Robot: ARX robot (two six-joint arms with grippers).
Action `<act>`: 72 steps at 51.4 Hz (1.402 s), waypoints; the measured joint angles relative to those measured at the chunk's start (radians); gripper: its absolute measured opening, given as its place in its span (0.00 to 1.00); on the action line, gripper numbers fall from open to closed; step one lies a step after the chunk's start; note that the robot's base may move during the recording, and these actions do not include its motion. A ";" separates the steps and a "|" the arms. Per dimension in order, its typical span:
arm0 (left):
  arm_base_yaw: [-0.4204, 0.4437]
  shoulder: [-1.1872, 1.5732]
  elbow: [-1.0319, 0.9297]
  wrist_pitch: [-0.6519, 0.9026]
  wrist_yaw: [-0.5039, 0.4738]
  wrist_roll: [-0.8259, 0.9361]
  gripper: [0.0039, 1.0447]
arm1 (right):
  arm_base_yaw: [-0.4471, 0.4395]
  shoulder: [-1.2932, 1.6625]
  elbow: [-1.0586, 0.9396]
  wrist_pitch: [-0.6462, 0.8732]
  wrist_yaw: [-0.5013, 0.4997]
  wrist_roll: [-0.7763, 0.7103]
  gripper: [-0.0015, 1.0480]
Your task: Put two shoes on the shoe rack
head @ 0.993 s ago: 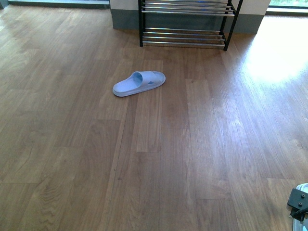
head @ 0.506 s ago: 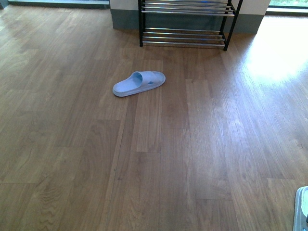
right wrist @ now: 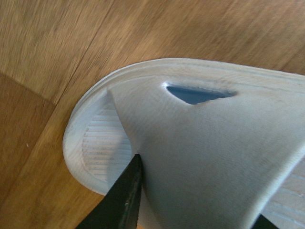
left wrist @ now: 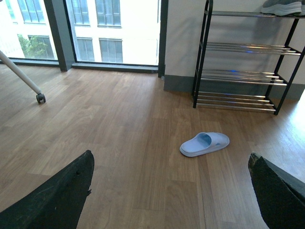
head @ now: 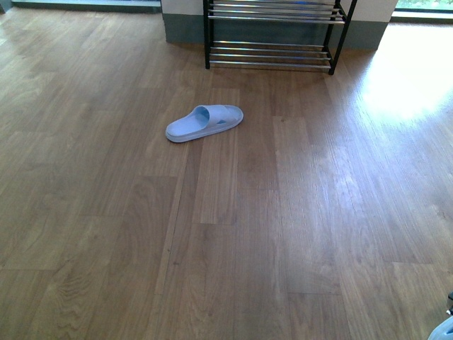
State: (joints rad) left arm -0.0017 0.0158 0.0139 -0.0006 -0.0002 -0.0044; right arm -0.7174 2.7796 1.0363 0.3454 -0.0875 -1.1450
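Right claw [right wrist: 198, 191] closed on a slide [right wrist: 200, 143], left claw [left wrist: 170, 162] wide open and empty, the other slide [head: 204, 122] lies on the floor [head: 283, 248] before the rack [head: 272, 53]; the carry to a shelf is still to come.

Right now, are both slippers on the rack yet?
Not yet. On the shoe rack only a grey shoe shows, on the top shelf; no slipper. In hand: the right gripper clamps one pale blue slipper by its strap. Left to do: the other slipper lies on the floor before the rack, and the left gripper is open and empty.
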 joint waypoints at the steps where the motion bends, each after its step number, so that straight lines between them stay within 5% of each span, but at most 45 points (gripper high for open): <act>1: 0.000 0.000 0.000 0.000 0.000 0.000 0.91 | 0.002 -0.001 0.005 0.001 -0.011 0.042 0.23; 9: 0.000 0.000 0.000 0.000 0.000 0.000 0.91 | 0.009 -0.013 0.061 0.001 -0.068 0.419 0.03; 51: 0.000 0.000 0.000 0.000 0.000 0.000 0.91 | 0.036 -0.071 0.122 0.222 -0.092 1.662 0.03; 64: 0.000 0.000 0.000 0.000 0.000 0.000 0.91 | 0.082 -0.080 0.118 0.187 -0.019 1.609 0.47; 72: 0.000 0.000 0.000 0.000 0.000 0.000 0.91 | 0.142 -0.113 0.080 0.209 0.062 1.306 0.72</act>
State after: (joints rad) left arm -0.0017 0.0158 0.0139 -0.0006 -0.0002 -0.0044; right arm -0.5751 2.6663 1.1160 0.5549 -0.0257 0.1608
